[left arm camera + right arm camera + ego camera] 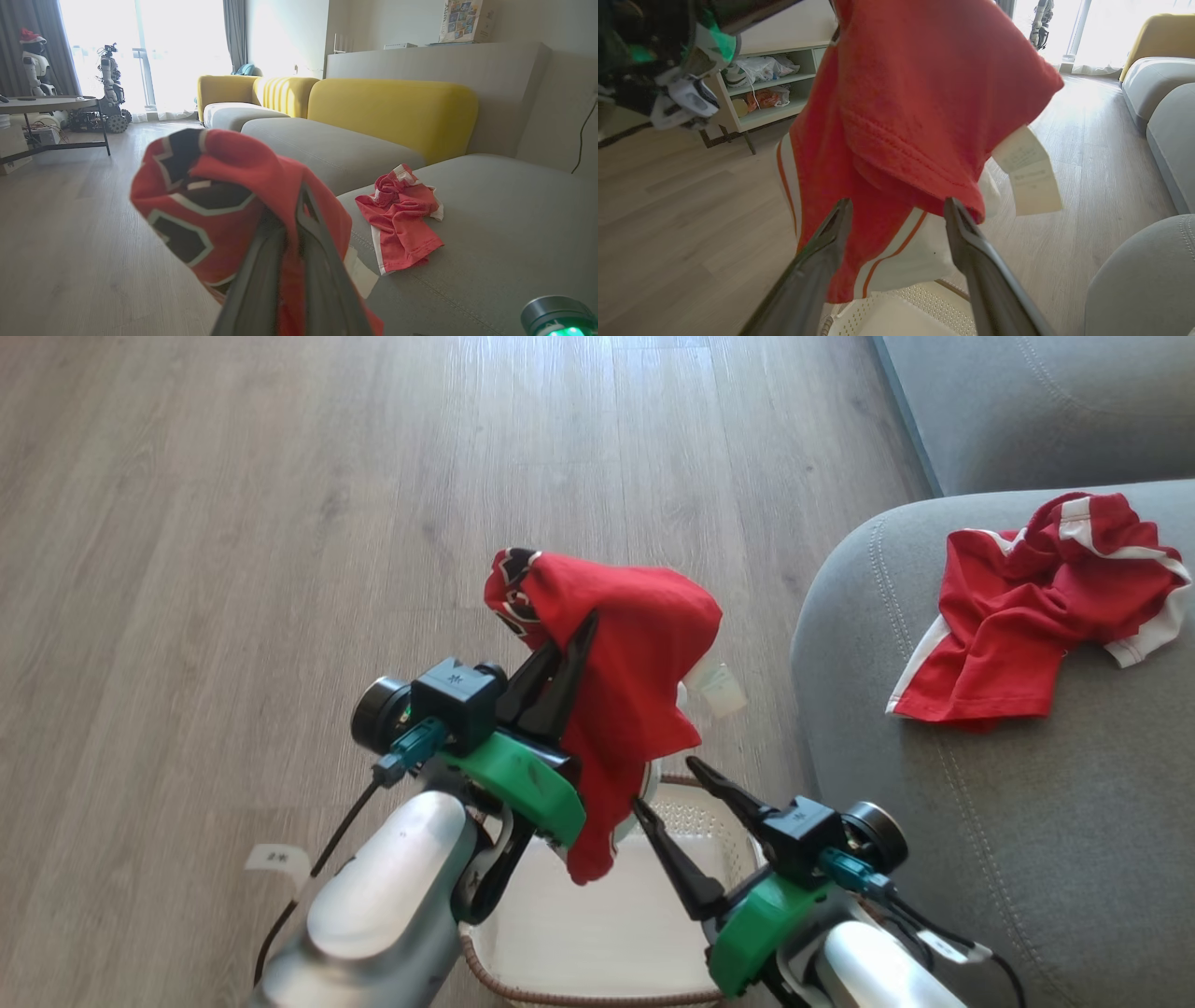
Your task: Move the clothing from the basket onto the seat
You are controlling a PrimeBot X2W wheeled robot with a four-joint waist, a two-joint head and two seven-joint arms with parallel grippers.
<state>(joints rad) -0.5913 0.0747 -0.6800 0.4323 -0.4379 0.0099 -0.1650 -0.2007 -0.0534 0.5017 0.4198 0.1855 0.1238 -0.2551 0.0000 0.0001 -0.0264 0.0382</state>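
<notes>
The left gripper [571, 658] is clenched on the jersey [635, 653], which drapes over and below its jaws, above the basket [714, 823]. The right gripper [667, 784] gapes empty just under the hem. Swinging toward the seat [1027, 859], the loose cloth could snag those open jaws and pull free.

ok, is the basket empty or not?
Empty as far as visible: basket floor bare. One red garment hangs from the shut left tool above it, the other garment lies on the seat.
</notes>
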